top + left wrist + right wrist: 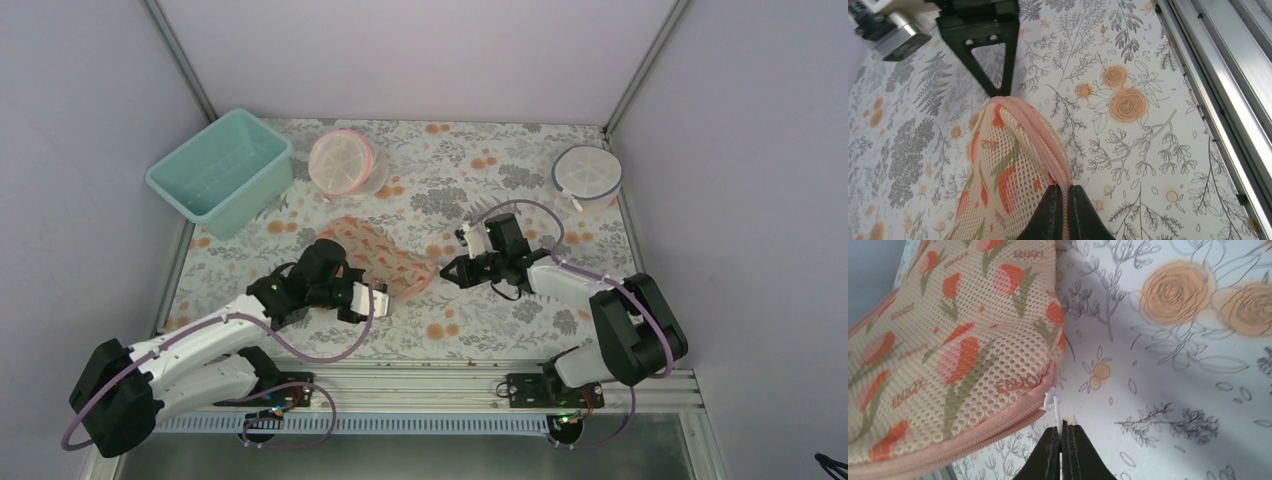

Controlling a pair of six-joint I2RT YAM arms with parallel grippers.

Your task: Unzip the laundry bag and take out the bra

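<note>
Bag [385, 255] is lying mid-table [500, 330], between the two arms. Left claw [1064, 212] is clenching on the pink zip edge [1045, 142] at the bag's near-left side, pinning it. Right claw [1061, 449] is pinching the white zip pull [1054, 401] at the bag's right end, fingers closed tight on the tab. Zip is looking shut along the seam that the right wrist view shows, so the unzip step seems to be just starting: grasps set, slider not yet run. Bra is not showing anywhere; likely inside the bag, cannot confirm. Next move is probably calling for the left claw letting go of the edge and closing again while the right one is keeping hold of the pull. The drag should be following the edge, not going straight out, or the thin tab may be slipping from the pinch or the whole bag sliding. Teal bin [220, 170] and two mesh pods [342, 162] [587, 173] are sitting at the far side, uninvolved.
</note>
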